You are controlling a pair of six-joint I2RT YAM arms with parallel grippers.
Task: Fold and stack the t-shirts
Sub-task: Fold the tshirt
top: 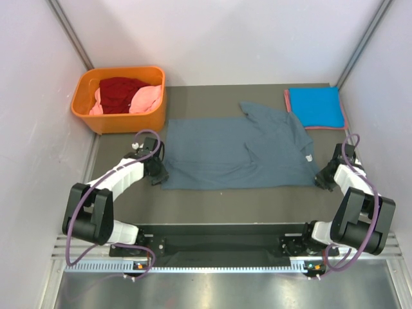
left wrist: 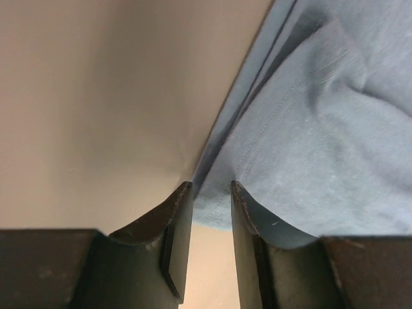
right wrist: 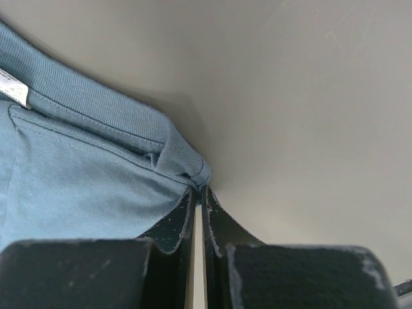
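Observation:
A large slate grey-blue t-shirt (top: 238,151) lies spread flat across the middle of the table, its small white tag (top: 309,156) near its right end. My left gripper (top: 159,171) sits at the shirt's near left corner. In the left wrist view its jaws (left wrist: 211,187) stand apart with the hem corner (left wrist: 219,212) lying between the tips. My right gripper (top: 320,176) is at the shirt's near right corner, and its jaws (right wrist: 199,190) are shut on the cloth by the ribbed collar (right wrist: 96,106). A bright blue t-shirt (top: 314,106) lies folded on a salmon-red one (top: 287,102) at the back right.
An orange plastic basket (top: 119,120) stands at the back left, holding a dark red t-shirt (top: 119,93) and a pink one (top: 147,100). White walls close in the table on the left, back and right.

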